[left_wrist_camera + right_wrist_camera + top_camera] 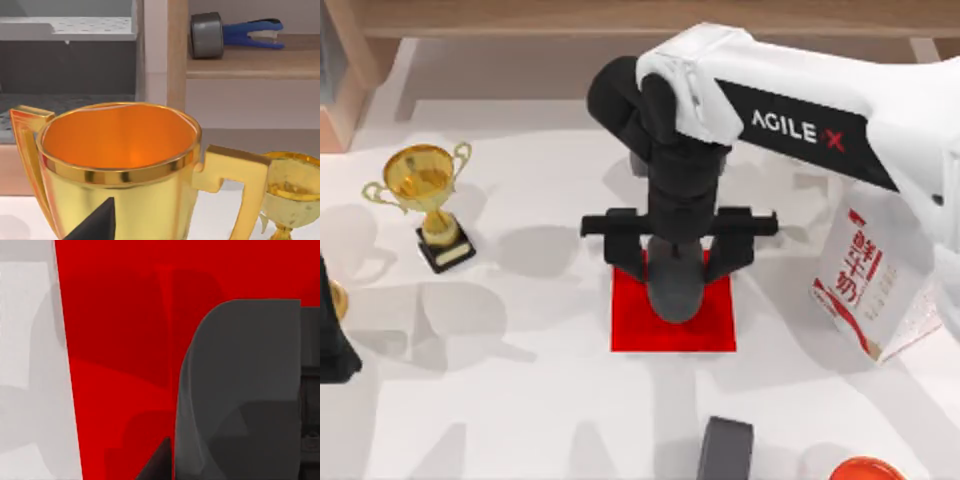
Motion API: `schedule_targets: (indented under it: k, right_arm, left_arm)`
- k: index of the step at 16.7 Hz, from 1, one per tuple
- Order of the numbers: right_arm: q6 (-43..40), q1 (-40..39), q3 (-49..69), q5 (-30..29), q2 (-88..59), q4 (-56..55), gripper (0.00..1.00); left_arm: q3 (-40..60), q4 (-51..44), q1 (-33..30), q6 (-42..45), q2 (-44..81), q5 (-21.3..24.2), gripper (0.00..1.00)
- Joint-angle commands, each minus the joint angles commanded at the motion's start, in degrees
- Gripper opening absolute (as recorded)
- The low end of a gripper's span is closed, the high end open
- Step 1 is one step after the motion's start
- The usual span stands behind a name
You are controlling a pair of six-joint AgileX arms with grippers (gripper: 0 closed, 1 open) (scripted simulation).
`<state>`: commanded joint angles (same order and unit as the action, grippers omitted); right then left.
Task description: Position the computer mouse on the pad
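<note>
The pad (710,325) is a flat red square near the table's middle. The computer mouse (676,292), dark grey and rounded, is over the pad's far half. I cannot tell whether it rests on the pad or hangs just above it. My right gripper (677,262) reaches down from the back, its two fingers close against the mouse's sides, shut on it. In the right wrist view the mouse (240,390) looms large over the pad (115,365), with one dark fingertip (157,465) at its edge. My left gripper (334,350) is parked at the table's left edge.
A gold trophy (428,195) stands at the left, and another gold trophy (120,170) sits right before the left wrist camera. A milk carton (868,285) lies at the right. A dark grey block (725,450) and an orange-red object (865,468) sit at the front edge.
</note>
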<state>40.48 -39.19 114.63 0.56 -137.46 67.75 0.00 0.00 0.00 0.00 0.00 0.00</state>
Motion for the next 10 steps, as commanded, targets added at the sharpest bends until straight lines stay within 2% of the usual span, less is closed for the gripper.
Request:
schedule_targets:
  k: [4,10]
  right_arm:
    - [0.0,0.0,0.0,0.0,0.0,0.0,0.98]
    - [0.0,0.0,0.0,0.0,0.0,0.0,1.00]
  left_arm:
    - [0.0,0.0,0.0,0.0,0.0,0.0,1.00]
    - [0.0,0.0,0.0,0.0,0.0,0.0,1.00]
